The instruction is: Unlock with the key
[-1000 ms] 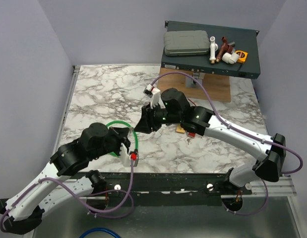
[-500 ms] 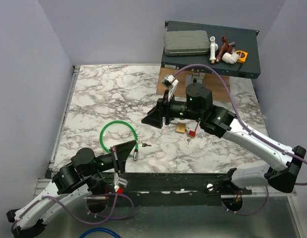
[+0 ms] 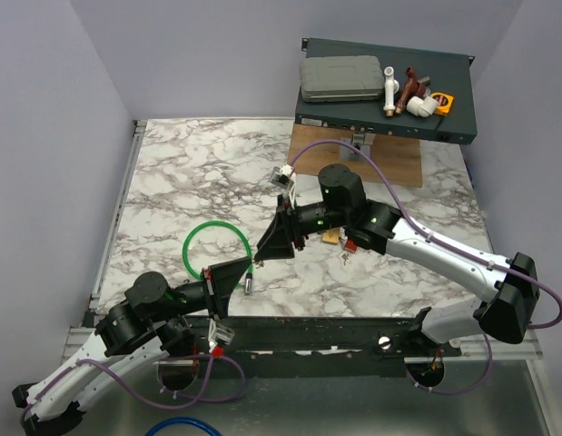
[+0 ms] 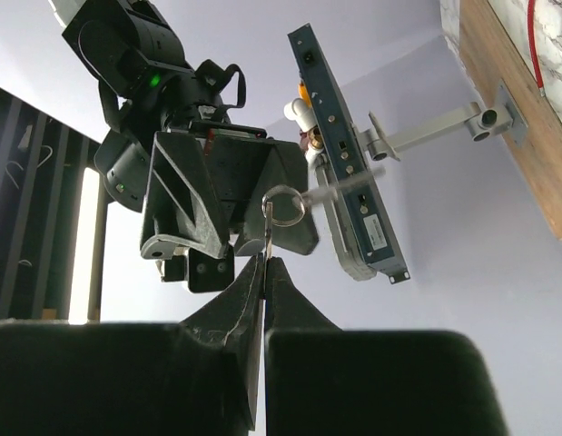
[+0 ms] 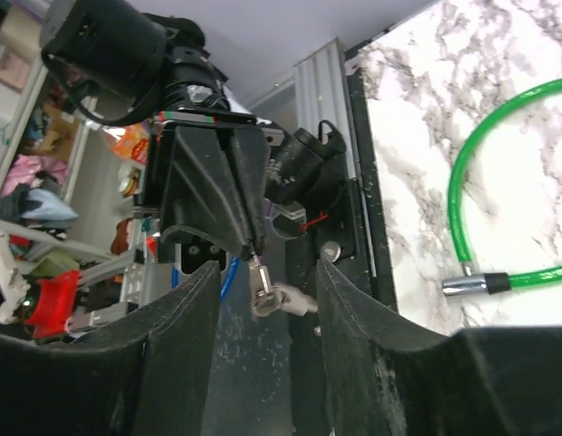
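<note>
Meeting tip to tip over the near half of the marble table (image 3: 190, 173), toward 6 o'clock of its top, the two arms leave little gap between them. The left gripper (image 4: 265, 263) is pressed together on the key (image 5: 265, 291), a small silver one with a wire ring, held up off the surface. The right gripper (image 5: 264, 271) is spread, with one finger on each side of that key and neither touching it.

At 9 o'clock from the tips lies the green cable loop (image 3: 214, 224), its metal ends just beside them. At 3 o'clock, partly under the right arm, sit the brass padlock (image 3: 331, 237) and a thin red cord (image 3: 350, 243).

A black rail (image 3: 308, 329) runs along the 6 o'clock edge. Bare marble stretches from 9 to 12 o'clock, up to the lilac walls. At 1 o'clock a dark metal shelf (image 3: 389, 118) overhangs the corner above a wooden board (image 3: 399, 163), and it carries a grey case (image 3: 342, 79) and pipe fittings.
</note>
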`<state>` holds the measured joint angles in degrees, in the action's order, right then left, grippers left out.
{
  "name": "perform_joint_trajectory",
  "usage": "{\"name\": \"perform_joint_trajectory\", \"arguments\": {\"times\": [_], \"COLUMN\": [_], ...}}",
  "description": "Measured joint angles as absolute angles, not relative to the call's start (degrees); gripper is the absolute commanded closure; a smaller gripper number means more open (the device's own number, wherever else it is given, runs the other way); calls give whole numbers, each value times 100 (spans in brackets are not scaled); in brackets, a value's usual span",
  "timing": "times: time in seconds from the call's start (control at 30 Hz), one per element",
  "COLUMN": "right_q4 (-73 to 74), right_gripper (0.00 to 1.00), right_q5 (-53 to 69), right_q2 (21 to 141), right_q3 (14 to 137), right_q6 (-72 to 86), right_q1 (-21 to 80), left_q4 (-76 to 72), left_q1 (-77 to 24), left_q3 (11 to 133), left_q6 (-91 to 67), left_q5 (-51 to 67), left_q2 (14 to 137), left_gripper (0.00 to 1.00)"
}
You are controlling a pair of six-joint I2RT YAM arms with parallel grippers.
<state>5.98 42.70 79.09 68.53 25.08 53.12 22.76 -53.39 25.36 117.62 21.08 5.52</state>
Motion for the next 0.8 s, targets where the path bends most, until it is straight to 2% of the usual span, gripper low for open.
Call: {"name": "perform_joint_trajectory", "arguments": {"times": [0.1,0.27,0.63,0.67,0.7,0.8], "right_q4": [464,274,174,172,172,158], "right_gripper": [61,77,81,86,97,99], "right_q5": [4523,4869,5194,5205,5218,5247], "right_q2": [7909,7909,8171,8189,8200,8217], "right_q3": [6818,6768,6726,6726,6726,6726], "right_q6": [2576,2722,2971,3000,3013,3061], "right_q1": [5312,5312,5280,5280,5280,5275], "left_q4": [2279,2276,2235,2235,2233,2224], "left_q1": [-5339,-5339,-5339,-5339,-5339,-5339], "left_q3": [2536,2536,2523,2515,2504,2484], "left_q6": [11762,11762,11762,11762,11762,11762], "left_q5": [2119,2119,2128,2128,2128,2128], "left_q2": [550,493,464,464,464,464], "left_gripper": [100,100,100,100,100,100]}}
